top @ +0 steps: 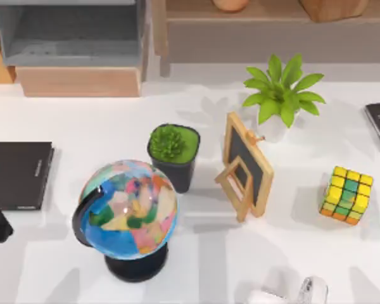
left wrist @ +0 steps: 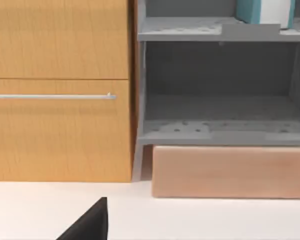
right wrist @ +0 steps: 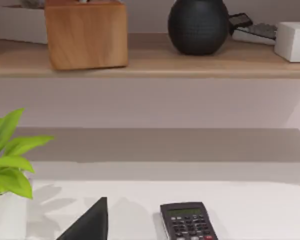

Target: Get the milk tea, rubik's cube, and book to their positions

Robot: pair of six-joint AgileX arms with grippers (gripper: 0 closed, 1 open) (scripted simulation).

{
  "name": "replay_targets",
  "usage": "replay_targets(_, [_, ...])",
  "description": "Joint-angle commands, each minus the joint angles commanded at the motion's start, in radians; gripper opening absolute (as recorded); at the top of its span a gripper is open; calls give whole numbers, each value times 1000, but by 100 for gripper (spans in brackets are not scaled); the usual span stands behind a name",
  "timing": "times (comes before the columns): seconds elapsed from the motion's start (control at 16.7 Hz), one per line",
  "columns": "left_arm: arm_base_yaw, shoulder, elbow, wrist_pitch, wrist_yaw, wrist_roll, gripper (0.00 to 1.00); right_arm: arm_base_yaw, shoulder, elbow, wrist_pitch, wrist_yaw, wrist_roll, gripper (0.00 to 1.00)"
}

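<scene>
From above, on the white desk [top: 196,266], the yellow, green and orange rubik's cube [top: 347,194] sits at the right side, well apart from the small wooden-framed chalkboard easel [top: 247,166]. A black-potted green plant [top: 173,154] stands just beside a blue globe [top: 128,209]; a thin black book [top: 19,174] lies at the left edge.

Left wrist view: the teal-covered book with white page edges [left wrist: 265,11] stands on the upper grey shelf [left wrist: 210,29]. The left hand [left wrist: 87,225] is a dark wedge (grip: cannot tell).

Right wrist view: the right hand [right wrist: 87,224], likewise unreadable, is near a black calculator [right wrist: 188,222].
</scene>
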Motion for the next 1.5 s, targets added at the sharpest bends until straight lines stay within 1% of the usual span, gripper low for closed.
replay_targets(0.18, [0, 0, 0, 0, 0, 0, 100, 4, 10, 8, 4, 4, 0, 100])
replay_targets(0.3, [0, 0, 0, 0, 0, 0, 100, 24, 62, 51, 27, 25, 0, 100])
replay_targets(0.54, [0, 0, 0, 0, 0, 0, 100, 103, 292, 223, 117, 109, 1, 100])
replay_targets(0.78, [0, 0, 0, 0, 0, 0, 100, 216, 657, 469, 245, 230, 1, 100])
replay_targets(1.26, [0, 0, 0, 0, 0, 0, 100, 465, 1517, 1009, 528, 494, 3, 100])
replay_targets(1.5, [0, 0, 0, 0, 0, 0, 100, 563, 1864, 1223, 640, 599, 3, 100])
